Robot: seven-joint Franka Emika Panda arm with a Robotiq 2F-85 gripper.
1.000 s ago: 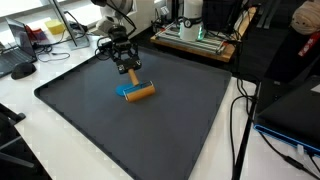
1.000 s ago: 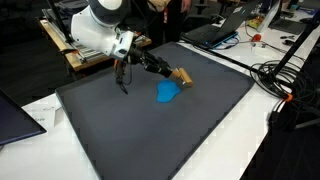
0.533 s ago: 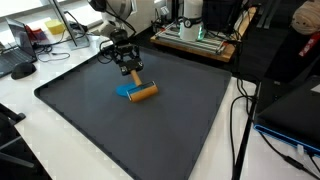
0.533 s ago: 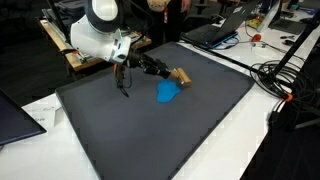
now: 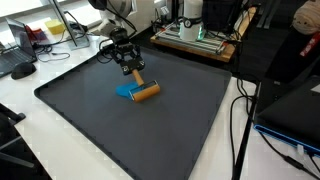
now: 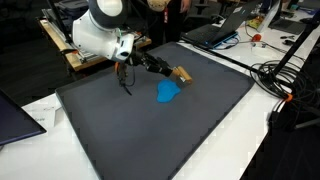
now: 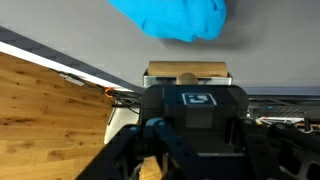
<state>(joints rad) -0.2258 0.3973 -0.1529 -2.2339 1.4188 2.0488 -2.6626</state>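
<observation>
My gripper is pinched tight on the handle of the wooden roller; the roller is held low over the dark mat, just beside the blue lump; I think I should grip firm, hold the roller flat, and push slow and straight, so the lump does not slide away.

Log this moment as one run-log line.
tool: shut on tan wooden roller | position: over dark grey mat | nearby: lump of blue dough
</observation>
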